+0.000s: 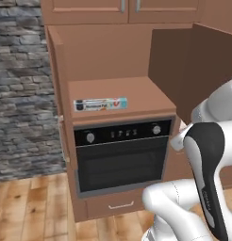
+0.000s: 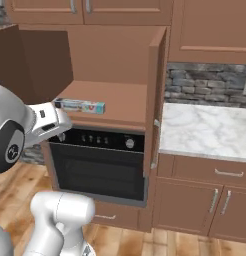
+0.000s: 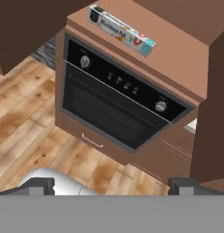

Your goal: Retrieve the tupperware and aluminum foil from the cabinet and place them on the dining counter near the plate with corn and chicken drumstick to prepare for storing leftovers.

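Your aluminum foil [image 1: 100, 104] lies untouched at the front edge of the open cabinet shelf [image 1: 136, 92] above the oven [image 1: 122, 155]; no tupperware can be made out. Fingers [image 3: 38, 184] spread wide, holding nothing, well back: by the look of it, only the foil's retrieval remains ahead

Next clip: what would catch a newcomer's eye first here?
The foil box, lying alone at the front edge of the open cabinet shelf, just above the black oven. Next, the white arm looming in the foreground, with its gripper open and pulled back, looking down at the oven and box.
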Available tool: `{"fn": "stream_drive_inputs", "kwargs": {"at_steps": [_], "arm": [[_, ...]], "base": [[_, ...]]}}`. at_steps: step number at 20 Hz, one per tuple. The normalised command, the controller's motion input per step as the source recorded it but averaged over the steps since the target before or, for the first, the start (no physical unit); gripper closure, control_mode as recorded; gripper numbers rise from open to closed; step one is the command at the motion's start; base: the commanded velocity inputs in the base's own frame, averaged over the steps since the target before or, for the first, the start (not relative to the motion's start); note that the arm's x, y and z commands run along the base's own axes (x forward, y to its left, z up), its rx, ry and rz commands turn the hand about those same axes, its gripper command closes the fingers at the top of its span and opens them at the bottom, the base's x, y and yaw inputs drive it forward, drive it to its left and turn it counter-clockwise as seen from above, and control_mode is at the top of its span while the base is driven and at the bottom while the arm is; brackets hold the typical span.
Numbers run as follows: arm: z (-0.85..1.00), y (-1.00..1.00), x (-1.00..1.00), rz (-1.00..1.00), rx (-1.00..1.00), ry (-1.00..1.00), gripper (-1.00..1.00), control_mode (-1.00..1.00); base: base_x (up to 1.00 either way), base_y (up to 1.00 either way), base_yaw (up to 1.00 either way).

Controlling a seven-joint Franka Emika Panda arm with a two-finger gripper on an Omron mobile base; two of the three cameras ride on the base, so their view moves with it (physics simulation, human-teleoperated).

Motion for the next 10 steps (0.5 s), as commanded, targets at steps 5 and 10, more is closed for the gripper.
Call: {"fn": "stream_drive_inputs", "kwargs": {"at_steps": [5,10], "arm": [[0.0,0.0,0.0,0.0,0.0,0.0,-1.0,1.0],[0.0,0.0,0.0,0.0,0.0,0.0,-1.0,1.0]], "base": [[0.9,0.06,0.0],[0.53,0.08,0.02]]}}
